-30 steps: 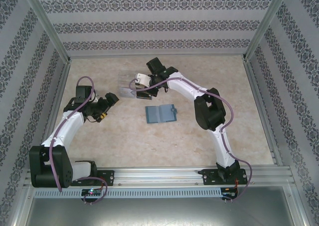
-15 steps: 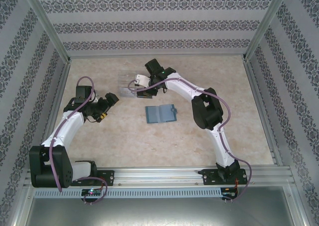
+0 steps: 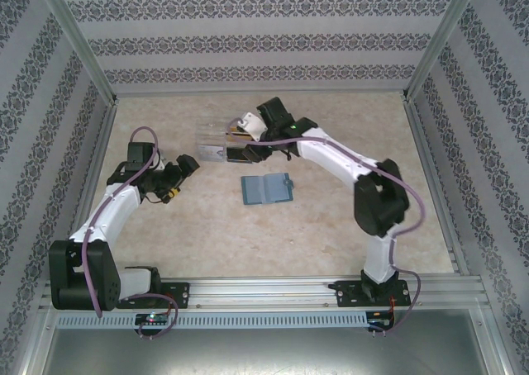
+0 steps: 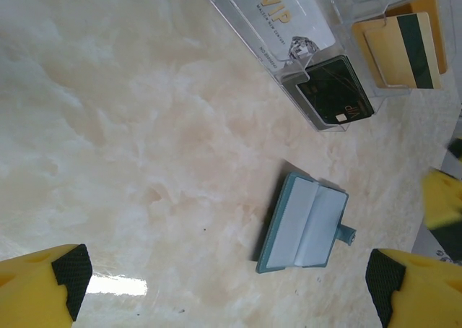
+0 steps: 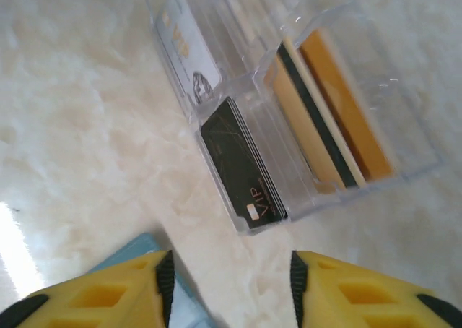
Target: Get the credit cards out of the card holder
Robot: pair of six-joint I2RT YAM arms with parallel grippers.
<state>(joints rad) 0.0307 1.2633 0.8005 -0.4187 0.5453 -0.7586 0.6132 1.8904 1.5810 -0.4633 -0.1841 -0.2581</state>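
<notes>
Well, on the surface (image 3: 248,243) my right gripper (image 5: 231,285) hangs over the clear tray (image 5: 404,126), which sits toward the far edge, left of centre. Its jaws are partly parted with nothing between them. My left gripper (image 4: 227,281) waits wide and empty nearer the left edge. The card holder (image 4: 307,223) lies open and flat near the middle of the surface, apart from the tray, and its pockets look bare. The orange-gold cards (image 5: 350,111), black card (image 5: 242,173) and pale card (image 5: 184,50) sit in the tray's compartments. I'd rise straight up so no fingertip catches the tray wall.
</notes>
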